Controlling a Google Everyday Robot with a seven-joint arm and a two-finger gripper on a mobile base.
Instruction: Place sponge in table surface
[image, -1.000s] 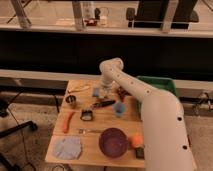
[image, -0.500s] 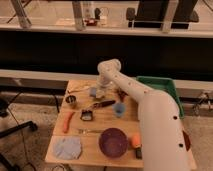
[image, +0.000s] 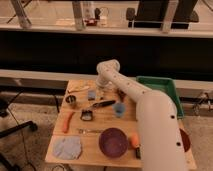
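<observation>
The sponge (image: 92, 94), a small pale blue-grey block, lies on the light tan wooden table surface (image: 95, 124) near its back edge. My gripper (image: 101, 91) hangs from the white arm (image: 131, 92) and points down just to the right of the sponge, close to it or touching it. The gripper's lower end is partly hidden against the clutter.
A blue cup (image: 119, 108), a black-handled utensil (image: 103, 104), a dark block (image: 87, 116), a metal cup (image: 71, 100), an orange carrot (image: 67, 121), a fork (image: 90, 131), a purple bowl (image: 113, 141) and a blue-grey cloth (image: 67, 147) are on the table. A green tray (image: 160, 89) sits at the back right.
The arm's wrist and gripper have shifted slightly to the left over the back of the table. The sponge has moved slightly to the left; the other objects have not moved.
</observation>
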